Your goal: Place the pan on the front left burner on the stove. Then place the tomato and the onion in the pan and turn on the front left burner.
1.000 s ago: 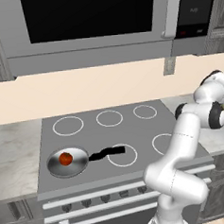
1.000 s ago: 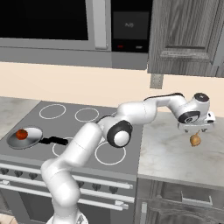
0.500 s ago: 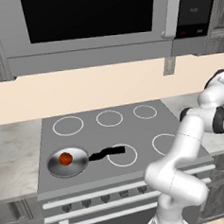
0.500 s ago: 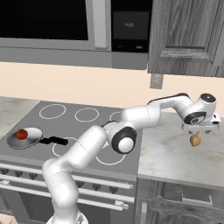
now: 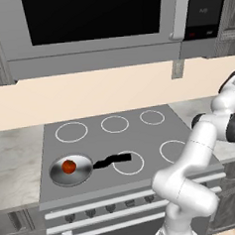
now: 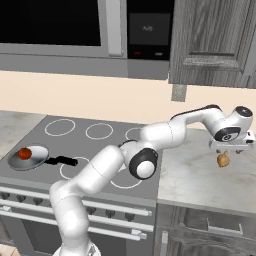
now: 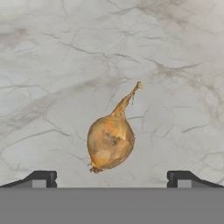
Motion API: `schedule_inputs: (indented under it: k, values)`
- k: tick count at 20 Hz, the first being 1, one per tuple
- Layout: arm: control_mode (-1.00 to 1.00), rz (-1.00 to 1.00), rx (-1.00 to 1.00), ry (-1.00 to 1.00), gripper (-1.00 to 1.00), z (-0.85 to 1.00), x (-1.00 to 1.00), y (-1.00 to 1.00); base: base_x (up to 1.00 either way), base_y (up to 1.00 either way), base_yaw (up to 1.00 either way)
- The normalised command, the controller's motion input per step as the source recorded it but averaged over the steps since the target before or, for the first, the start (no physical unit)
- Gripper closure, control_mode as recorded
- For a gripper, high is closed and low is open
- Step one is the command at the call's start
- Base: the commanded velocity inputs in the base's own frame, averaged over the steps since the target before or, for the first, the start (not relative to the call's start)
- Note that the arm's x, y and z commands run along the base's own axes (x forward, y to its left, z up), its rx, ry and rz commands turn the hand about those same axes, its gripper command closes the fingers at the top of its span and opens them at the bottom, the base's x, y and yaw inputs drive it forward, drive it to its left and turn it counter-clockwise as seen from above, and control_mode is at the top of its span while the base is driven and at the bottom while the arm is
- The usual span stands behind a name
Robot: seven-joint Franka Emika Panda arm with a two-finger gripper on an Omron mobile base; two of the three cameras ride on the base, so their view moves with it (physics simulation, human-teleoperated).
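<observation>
The steel pan [image 5: 78, 173] with its black handle sits on the stove [image 5: 140, 133] over the front left burner, hiding that ring. The red tomato [image 5: 68, 166] lies inside it; the same pan [image 6: 31, 161] and tomato [image 6: 25, 153] show at the left of the right base view. The golden-tan onion [image 6: 223, 160] rests on the marble counter right of the stove. My gripper [image 6: 227, 149] hangs directly above it. Seen from the hand, the onion [image 7: 109, 142] lies between and beyond the wide-apart tips of the gripper [image 7: 111, 177], which is open and not touching it.
Pale marble counter [image 6: 195, 175] stretches right of the cooktop, with dark wood cabinets [image 6: 210, 35] above it. A microwave [image 5: 93, 26] hangs over the stove. Dark knobs [image 5: 111, 207] line the stove's front panel. My arm stretches across the stove's right side.
The arm has stretched a little further right over the counter. The hand stays above the onion, which has not moved. Pan and tomato are unchanged.
</observation>
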Motion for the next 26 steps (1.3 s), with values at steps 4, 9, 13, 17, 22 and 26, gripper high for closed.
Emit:
schedule_inputs:
  k: [4,9,13,17,22,26]
  values:
    - [-1.0,0.0,0.0,0.0,-1.0,0.0,0.02,0.22,0.0,0.0,0.0]
    - [-1.0,0.0,0.0,0.0,-1.0,-0.06,0.12,0.14,0.0,0.0,0.0]
    - [-1.0,0.0,0.0,0.0,-1.0,-0.21,0.1,0.06,0.0,0.0,0.0]
    - [-1.0,0.0,0.0,0.0,-1.0,-0.21,0.01,0.03,0.0,0.0,0.0]
    - [-1.0,0.0,0.0,0.0,-1.0,-0.23,0.0,0.01,0.0,0.0,0.0]
    - [-1.0,0.0,0.0,0.0,-1.0,-0.19,0.0,0.0,0.0,0.0,0.0]
